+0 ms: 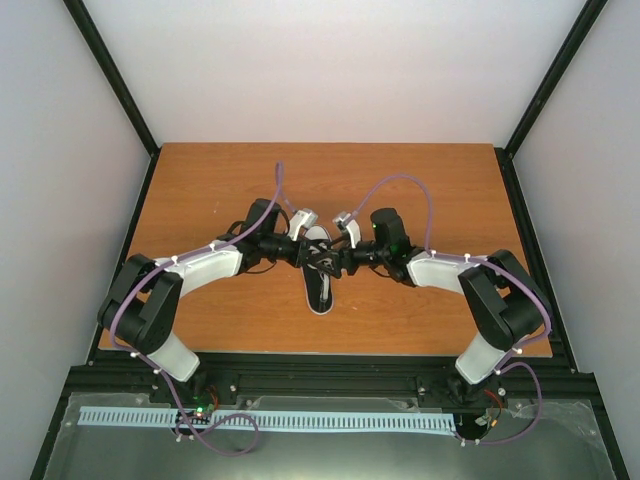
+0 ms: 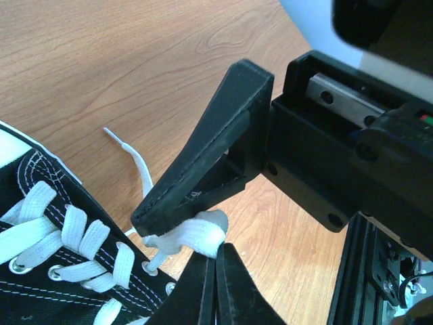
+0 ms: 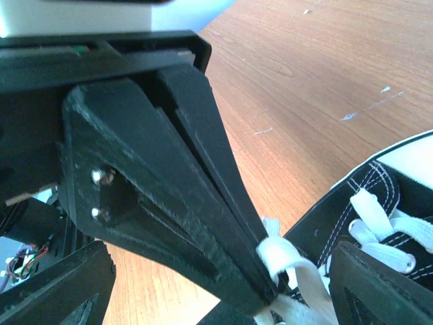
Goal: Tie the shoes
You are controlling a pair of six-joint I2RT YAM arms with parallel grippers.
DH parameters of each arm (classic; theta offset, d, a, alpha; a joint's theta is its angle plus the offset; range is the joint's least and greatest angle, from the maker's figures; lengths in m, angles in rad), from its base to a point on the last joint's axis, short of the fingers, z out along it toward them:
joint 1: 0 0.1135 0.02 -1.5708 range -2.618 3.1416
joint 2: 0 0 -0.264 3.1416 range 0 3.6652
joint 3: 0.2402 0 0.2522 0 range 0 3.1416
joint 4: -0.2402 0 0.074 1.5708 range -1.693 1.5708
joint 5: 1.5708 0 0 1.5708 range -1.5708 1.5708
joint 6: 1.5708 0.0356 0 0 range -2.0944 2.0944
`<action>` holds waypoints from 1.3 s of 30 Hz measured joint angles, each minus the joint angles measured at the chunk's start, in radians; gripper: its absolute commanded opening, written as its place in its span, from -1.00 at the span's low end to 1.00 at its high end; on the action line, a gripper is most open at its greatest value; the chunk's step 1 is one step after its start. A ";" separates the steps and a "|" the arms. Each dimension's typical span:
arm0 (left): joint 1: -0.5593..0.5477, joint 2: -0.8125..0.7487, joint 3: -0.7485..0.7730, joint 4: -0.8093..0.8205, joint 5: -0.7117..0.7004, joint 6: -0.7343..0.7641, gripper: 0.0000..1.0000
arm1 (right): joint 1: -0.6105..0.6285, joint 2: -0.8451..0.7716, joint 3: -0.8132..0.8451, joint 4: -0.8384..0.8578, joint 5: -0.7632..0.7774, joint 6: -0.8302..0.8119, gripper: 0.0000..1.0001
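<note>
- From above, the two grippers meet over the shoe (image 1: 320, 292) and hide its middle. The white toe cap and much of the heel end show.
- In both wrist views the shoe is cut off by the frame edge, so only the eyelets and crossed lacing can be seen.
- One shoe, two arms, two grippers. One loose lace end (image 2: 119, 139) lies on the table (image 1: 220, 180).
- The shoe is black canvas with white stitching, a white sole rim and metal eyelets. It sits mid-table with its toe away from the arm bases.
- The left gripper (image 2: 216, 274) has its fingers pressed together, pinching a fold of lace (image 2: 195, 235) at their tips, just beside the top eyelets.
- The right gripper (image 1: 344, 262) has its fingers spread wide on either side of that pinch. One finger seems to touch the fold, though I can't be sure.
</note>
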 measured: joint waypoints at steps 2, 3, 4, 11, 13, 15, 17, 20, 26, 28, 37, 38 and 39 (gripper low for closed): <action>0.000 -0.005 0.000 0.000 0.000 0.000 -0.99 | 0.000 0.000 -0.011 0.006 -0.005 0.005 0.73; 0.000 -0.007 0.000 0.000 0.000 0.000 -0.98 | 0.000 0.000 -0.016 0.011 -0.007 0.008 0.73; 0.000 -0.008 0.000 0.000 0.000 0.000 -0.98 | 0.000 0.000 -0.020 0.013 -0.007 0.011 0.72; 0.000 -0.009 0.000 0.000 0.000 0.000 -0.98 | 0.001 0.007 -0.044 0.031 -0.013 0.021 0.56; 0.000 -0.009 0.000 0.000 0.000 0.000 -0.99 | 0.002 0.019 -0.045 0.034 -0.013 0.021 0.46; 0.000 -0.009 0.000 0.000 0.000 0.000 -0.98 | 0.003 0.030 -0.046 0.033 -0.012 0.021 0.30; 0.000 -0.009 0.000 0.000 0.000 0.000 -0.98 | 0.003 0.037 -0.047 0.031 -0.007 0.023 0.17; 0.000 -0.009 0.000 0.000 0.000 0.000 -0.99 | 0.003 0.042 -0.047 0.030 -0.001 0.020 -0.06; 0.000 -0.009 0.000 0.000 0.000 0.000 -0.98 | 0.003 0.048 -0.047 0.031 0.024 0.023 -0.51; 0.000 -0.009 0.000 0.000 -0.001 0.000 -0.98 | 0.003 0.048 -0.047 0.033 0.034 0.025 -0.67; -0.001 -0.009 0.000 0.000 -0.077 0.000 -0.75 | 0.003 0.042 -0.064 0.047 0.080 0.038 -0.95; -0.001 -0.009 0.000 0.000 -0.092 0.000 -0.56 | 0.003 0.040 -0.067 0.049 0.082 0.040 -0.94; -0.002 -0.011 0.000 0.000 -0.114 -0.001 -0.36 | 0.003 0.039 -0.070 0.055 0.085 0.043 -0.94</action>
